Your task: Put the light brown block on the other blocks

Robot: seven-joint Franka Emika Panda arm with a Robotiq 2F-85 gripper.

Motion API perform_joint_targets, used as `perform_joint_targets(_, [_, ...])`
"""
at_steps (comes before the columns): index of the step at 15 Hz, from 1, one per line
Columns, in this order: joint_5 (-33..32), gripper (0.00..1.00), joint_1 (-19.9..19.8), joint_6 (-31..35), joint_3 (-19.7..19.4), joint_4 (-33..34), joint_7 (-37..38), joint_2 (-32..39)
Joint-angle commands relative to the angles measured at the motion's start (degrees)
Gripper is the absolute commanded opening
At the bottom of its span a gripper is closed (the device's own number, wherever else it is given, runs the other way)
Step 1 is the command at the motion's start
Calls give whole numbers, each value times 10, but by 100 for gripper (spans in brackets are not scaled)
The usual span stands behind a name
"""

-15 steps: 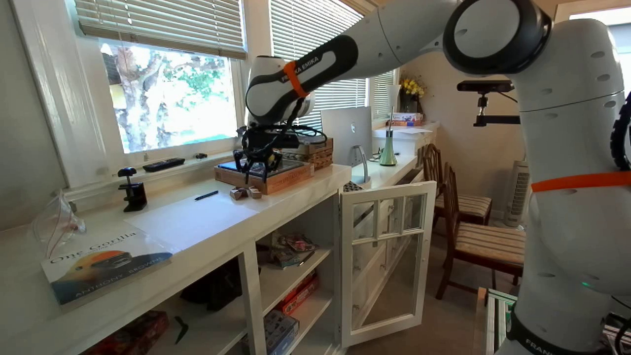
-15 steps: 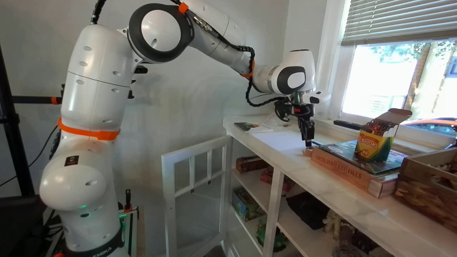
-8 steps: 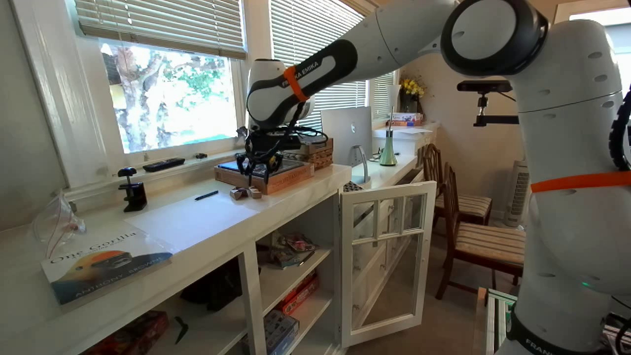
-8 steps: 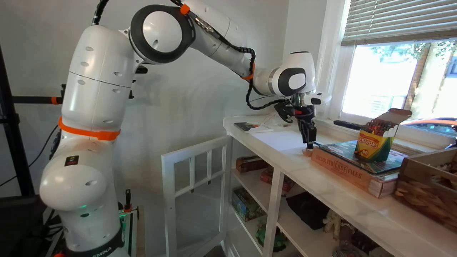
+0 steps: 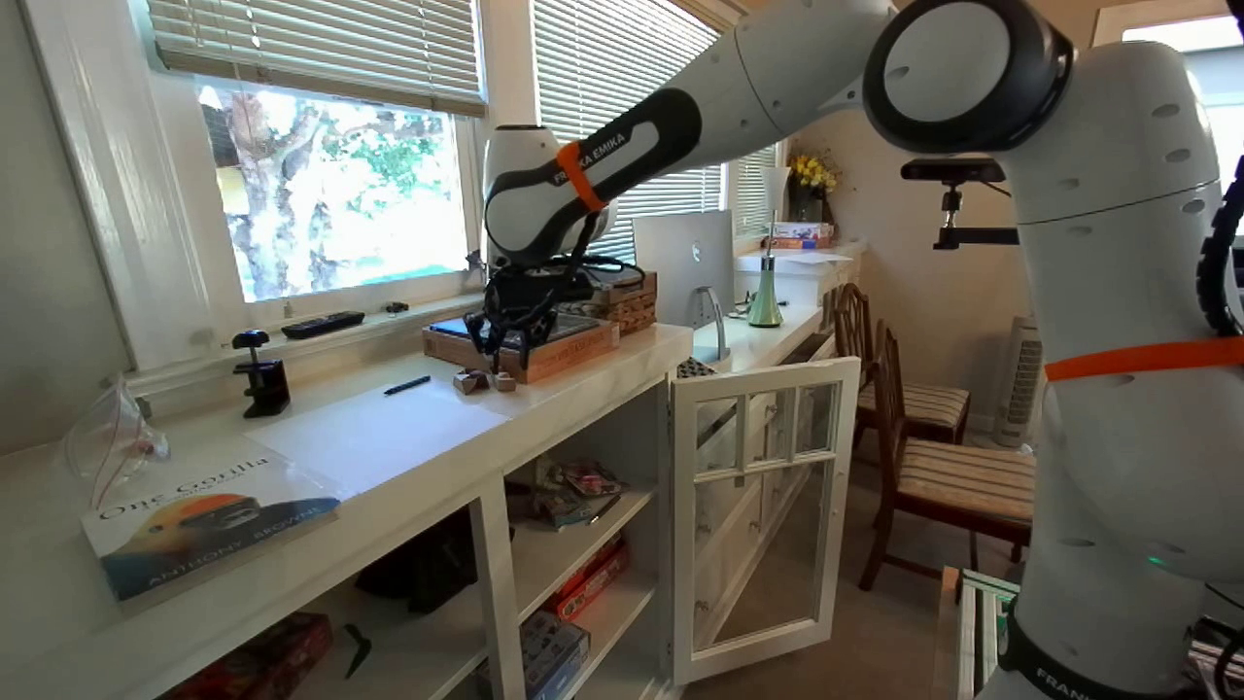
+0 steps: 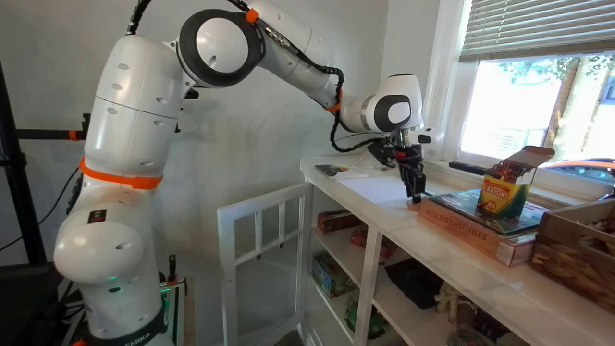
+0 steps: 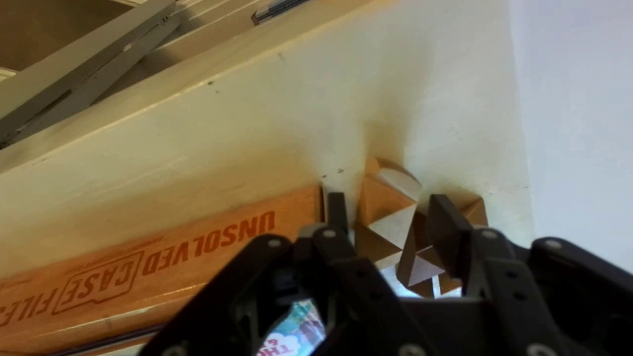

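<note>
Wrist view: my fingers [image 7: 339, 215] stand apart, the light brown block [image 7: 388, 210] between them (identity judged by position; no grip seen). Both exterior views show I have moved lower; I judge closing to be next, stacking not yet begun. Block form: angular, pale and darker triangular patches. Partly hidden behind one finger: the other blocks [image 7: 477, 212], I judge. Beside the opposite finger: the flat box [image 7: 183, 257].

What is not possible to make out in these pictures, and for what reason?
Right-hand brown block, wrist view: partly hidden behind a finger of the pincer; full shape unclear.
Wooden crate, in an exterior view: cut off by the right edge.
Shelved patterned box, in an exterior view: printing too small and blurred to read.
</note>
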Motion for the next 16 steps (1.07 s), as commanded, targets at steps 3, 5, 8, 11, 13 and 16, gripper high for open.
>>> perform_joint_targets(3, [-21, 53, 5, 5, -2, -1, -3, 8])
perform_joint_targets(5, [-24, 50, 6, 6, -2, 0, -2, 11])
perform_joint_targets(8, [-34, 48, 9, 9, -2, 0, -1, 15])
perform_joint_targets(11, [-37, 51, 10, 12, -2, 1, -2, 20])
perform_joint_targets(13, [-38, 55, 11, 13, -2, 2, -3, 22])
perform_joint_targets(16, [-38, 27, 12, 14, -2, 2, -4, 23])
